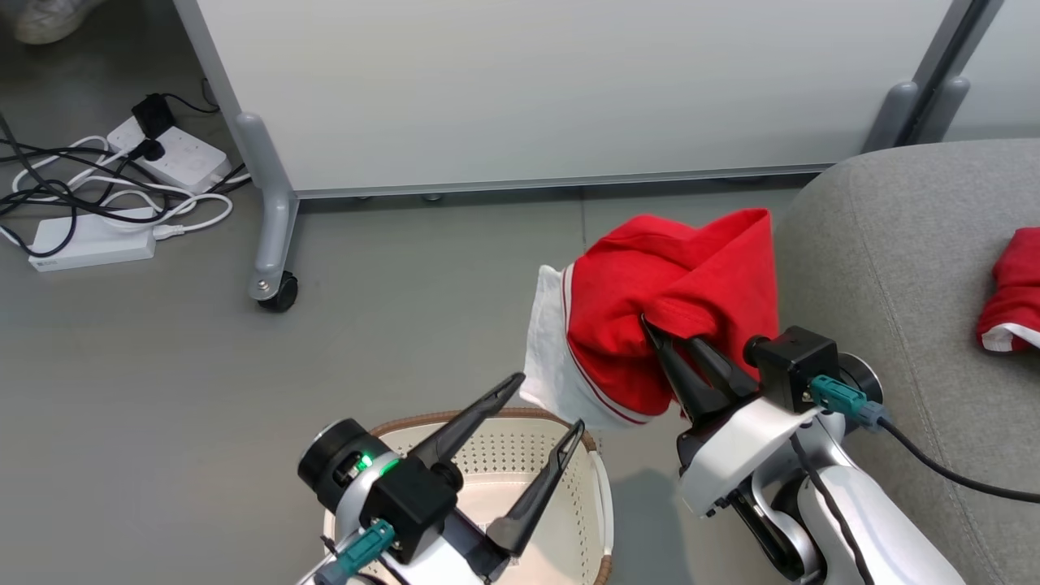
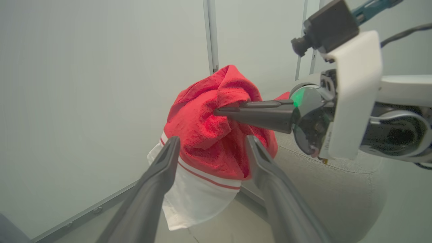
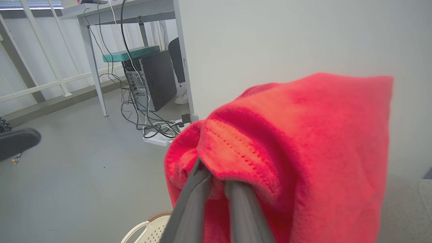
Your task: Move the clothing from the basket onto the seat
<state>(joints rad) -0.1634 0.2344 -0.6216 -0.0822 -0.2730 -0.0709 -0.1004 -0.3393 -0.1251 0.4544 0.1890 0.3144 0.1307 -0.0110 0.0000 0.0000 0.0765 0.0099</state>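
Clothing (image 1: 674,301) hangs bunched from the right gripper (image 1: 666,333), whose two fingers are pinched close together on a fold of the red fabric. A white panel edged with thin red stripes droops below the grip. This piece is in the air over the floor, between the basket (image 1: 508,455) and the seat (image 1: 894,244), just beside the seat's rounded edge. The left gripper (image 1: 549,401) is spread wide over the basket and grips nothing. Its tips point up toward the white panel and sit close under it.

Counted: two red pieces – one held, and a second one (image 1: 1011,292) lying on the seat well to the right. There is one basket, one seat, two grippers.
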